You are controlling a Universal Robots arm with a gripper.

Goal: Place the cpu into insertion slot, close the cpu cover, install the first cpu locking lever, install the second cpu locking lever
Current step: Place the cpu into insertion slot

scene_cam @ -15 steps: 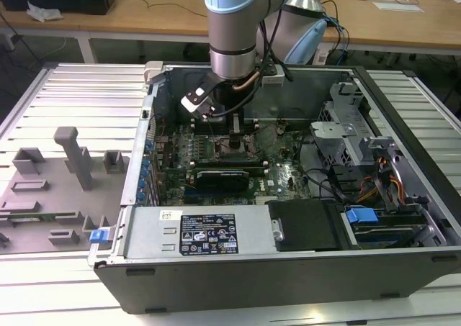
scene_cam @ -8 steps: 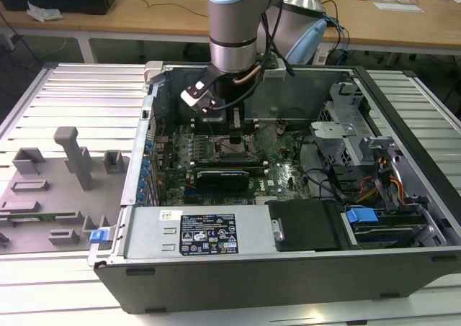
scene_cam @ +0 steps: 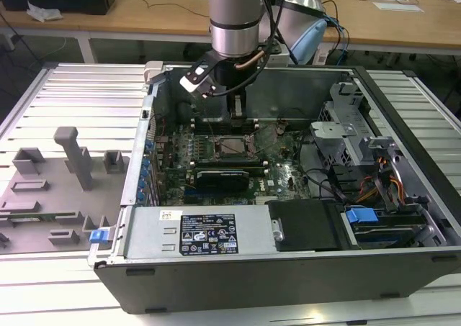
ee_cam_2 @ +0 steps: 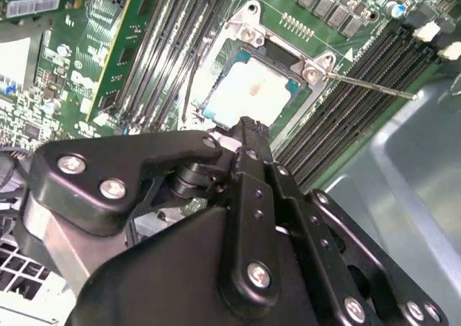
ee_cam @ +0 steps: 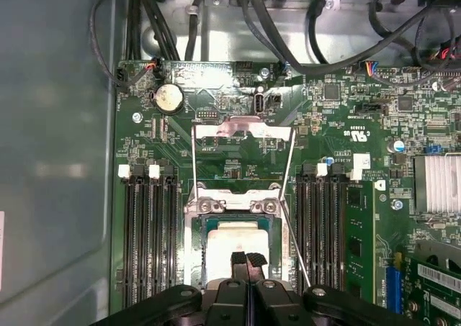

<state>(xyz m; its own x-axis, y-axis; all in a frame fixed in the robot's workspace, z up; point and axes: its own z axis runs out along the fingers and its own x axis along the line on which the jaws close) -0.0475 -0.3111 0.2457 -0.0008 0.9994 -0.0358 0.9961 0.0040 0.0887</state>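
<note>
The cpu [ee_cam: 229,241] lies silver side up in the insertion slot [ee_cam: 194,248], a square socket on the green board; the cpu [ee_cam_2: 248,96] also shows in the second wrist view. My gripper [ee_cam: 248,260] hangs just above the cpu's near edge, fingers shut together with nothing visible between them. In the exterior view the gripper [scene_cam: 237,116] hovers over the slot [scene_cam: 232,145]. The cpu cover [ee_cam: 241,129] stands swung up, off the socket, its thin side rails running back to the hinge. One thin locking lever [ee_cam: 296,248] juts out free beside the socket; the lever [ee_cam_2: 369,85] shows again here.
Long black memory slots [ee_cam: 148,240] flank the socket on both sides. Cables [ee_cam: 288,31] run along the case's edge. A grey drive cage [scene_cam: 346,117] and a power supply [scene_cam: 205,232] fill the case, whose steel walls [scene_cam: 137,160] ring the board.
</note>
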